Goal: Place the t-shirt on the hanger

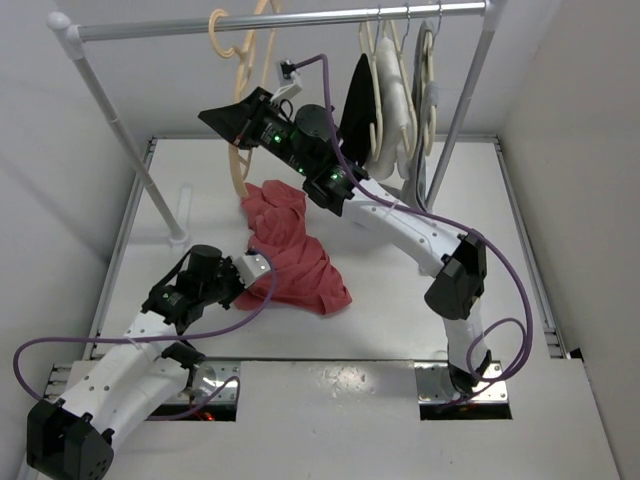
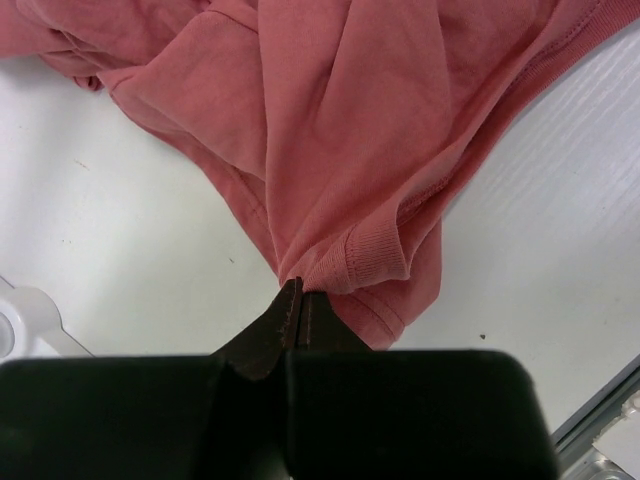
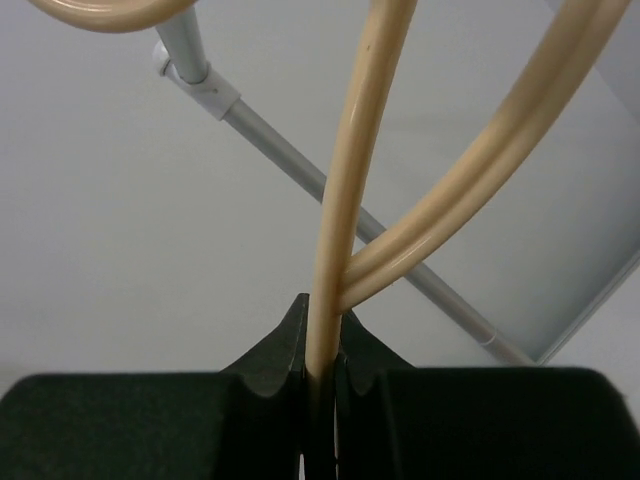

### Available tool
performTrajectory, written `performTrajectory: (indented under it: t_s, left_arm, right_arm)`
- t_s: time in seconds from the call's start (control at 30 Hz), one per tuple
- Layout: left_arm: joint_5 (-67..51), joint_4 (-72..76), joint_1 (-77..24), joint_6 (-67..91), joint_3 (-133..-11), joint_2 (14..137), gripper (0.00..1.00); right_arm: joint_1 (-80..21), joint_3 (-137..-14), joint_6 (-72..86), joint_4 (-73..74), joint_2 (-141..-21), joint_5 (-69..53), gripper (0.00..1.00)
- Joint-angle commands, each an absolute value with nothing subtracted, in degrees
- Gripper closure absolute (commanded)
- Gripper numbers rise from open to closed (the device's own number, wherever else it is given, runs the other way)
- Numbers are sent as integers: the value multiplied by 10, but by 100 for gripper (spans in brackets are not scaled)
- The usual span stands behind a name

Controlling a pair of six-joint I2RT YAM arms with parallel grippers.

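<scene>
Two things are gripped: the soft, ribbed-edged t-shirt (image 2: 350, 130) by the left end effector (image 2: 298, 302); the smooth, round-barred hanger (image 3: 352, 200) by the right end effector (image 3: 322, 322).

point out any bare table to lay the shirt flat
Bare table right of the right arm, up to the edge rail; a smaller strip between the rack leg and the t-shirt. Crowded mid-table: t-shirt, left arm, the hanger and hung garments behind.

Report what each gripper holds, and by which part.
Left gripper pinches the faded-red cotton t-shirt at a ribbed edge; right gripper clamps the peach-beige plastic hanger on a thin frame rod.
</scene>
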State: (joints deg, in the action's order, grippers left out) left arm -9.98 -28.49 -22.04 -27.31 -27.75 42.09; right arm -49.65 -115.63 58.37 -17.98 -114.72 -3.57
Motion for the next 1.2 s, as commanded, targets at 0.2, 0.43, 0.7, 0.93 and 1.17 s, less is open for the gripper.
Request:
performTrajectory:
  t_s: [0.2,0.43,0.7,0.93,1.17]
  left_arm:
    - [-98,-265,-218,-264,-275,408,100]
    - [-98,-260,-212,-264,-275,408,100]
    - [-98,-260,-212,-264,-275,408,100]
    - [-98,-260,-207,-264,-275,403,100]
    - [-104,-260,-207,-279,-275,403,78]
  right_arm:
    - [-496,-1181,582,-240,-1103,-179,100]
    - [-496,-1175,564,-240,-1086,-263,100]
    - [-490,-1146,551,-261,-1075,-271,100]
    - [-490,-1072,520,-184,-1030,-340,100]
    - [-480,-877,413,-20,-903,-384,100]
